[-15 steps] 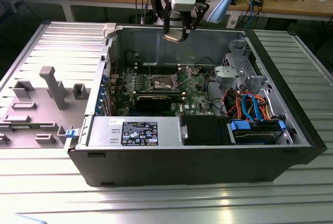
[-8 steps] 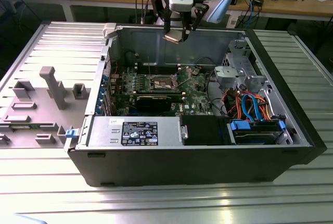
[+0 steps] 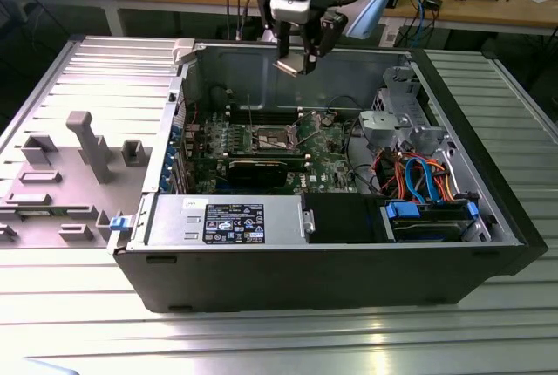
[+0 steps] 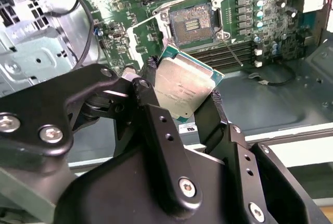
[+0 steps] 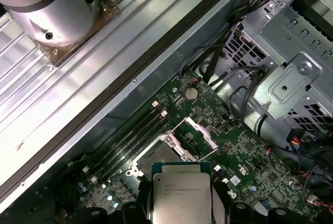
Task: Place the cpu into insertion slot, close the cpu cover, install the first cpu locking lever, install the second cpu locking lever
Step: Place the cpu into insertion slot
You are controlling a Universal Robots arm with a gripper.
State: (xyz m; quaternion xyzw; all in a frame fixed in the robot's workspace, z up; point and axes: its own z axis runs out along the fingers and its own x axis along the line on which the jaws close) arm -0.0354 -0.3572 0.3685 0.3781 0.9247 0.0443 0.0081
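Gripper (image 4: 183, 83) clamped on the cpu (image 4: 182, 92) by two opposite edges, held raised above the green board (image 4: 270, 21). Insertion slot (image 4: 191, 24) at board's middle, dark centre exposed; cpu cover (image 5: 203, 131) swung open beside it.

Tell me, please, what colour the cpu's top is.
The cpu is dull silver; second wrist view shows it best.

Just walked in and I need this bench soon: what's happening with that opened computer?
The robot arm's black gripper is shut on the small square silver-topped cpu, holding it above the open black computer case. On the green board, the square insertion slot with its dark centre sits bare, and its thin silver cpu cover stands lifted open. The chip is not yet seated.
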